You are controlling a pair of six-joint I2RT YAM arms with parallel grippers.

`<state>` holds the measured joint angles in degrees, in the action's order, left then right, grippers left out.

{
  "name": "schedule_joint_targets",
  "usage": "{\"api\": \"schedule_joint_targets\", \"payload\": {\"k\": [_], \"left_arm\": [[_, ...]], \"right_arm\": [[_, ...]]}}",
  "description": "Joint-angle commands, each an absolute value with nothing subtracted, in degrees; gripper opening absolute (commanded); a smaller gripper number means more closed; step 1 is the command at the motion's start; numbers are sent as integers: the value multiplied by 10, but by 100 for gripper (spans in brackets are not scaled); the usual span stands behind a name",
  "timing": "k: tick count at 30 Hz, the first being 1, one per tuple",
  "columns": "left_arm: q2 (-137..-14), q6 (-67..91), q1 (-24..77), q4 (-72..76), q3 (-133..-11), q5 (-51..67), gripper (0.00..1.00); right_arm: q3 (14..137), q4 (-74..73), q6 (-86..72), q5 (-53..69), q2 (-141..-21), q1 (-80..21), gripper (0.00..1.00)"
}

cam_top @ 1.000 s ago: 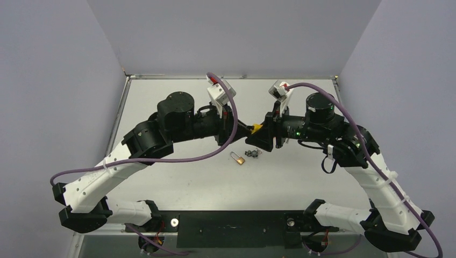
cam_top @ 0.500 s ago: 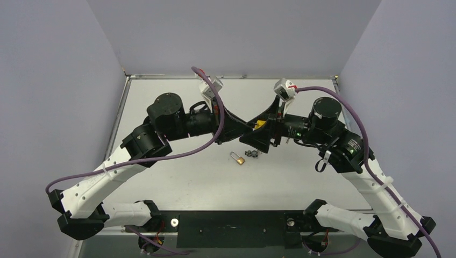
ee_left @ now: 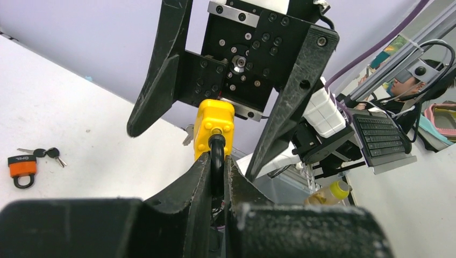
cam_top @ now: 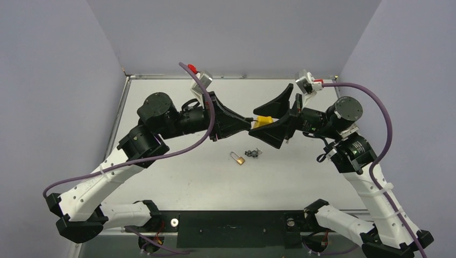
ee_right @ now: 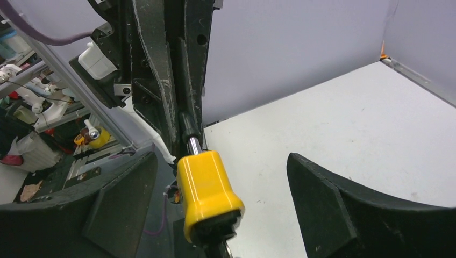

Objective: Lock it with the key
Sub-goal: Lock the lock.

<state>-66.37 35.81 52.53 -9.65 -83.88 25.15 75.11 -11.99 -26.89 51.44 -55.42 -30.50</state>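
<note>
Yellow padlock [ee_right: 207,188], shackle [ee_left: 216,153] clamped in my left pincer [ee_left: 216,167]; my right pincer [ee_right: 221,158] gapes astride it. Next, I reckon: close squarely on its key [ee_right: 214,236].

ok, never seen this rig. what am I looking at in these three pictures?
Two robot arms are bolted at the near edge of a white table. The wide picture looks down from above and behind; the other two come from a camera on each wrist. The left tool is shut on the metal loop of a yellow padlock, held in the air. The right tool stands wide open around its body, not touching. On the table lie a small orange padlock and a bunch of keys.
</note>
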Motion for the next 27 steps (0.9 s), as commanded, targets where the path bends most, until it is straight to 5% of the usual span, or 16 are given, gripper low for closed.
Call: {"api": "schedule_joint_targets", "payload": {"k": [1, 12, 22, 27], "left_arm": [[-634, 367, 515, -33, -865, 264, 0], [-618, 372, 511, -40, -877, 247, 0], [-609, 376, 509, -37, -884, 242, 0], [-606, 378, 508, -33, -881, 239, 0]], "right_arm": [[746, -65, -280, 565, -533, -275, 86], [725, 82, -389, 587, -522, -270, 83], [710, 125, -416, 575, -535, -277, 53], [707, 130, -418, 569, -535, -285, 49]]}}
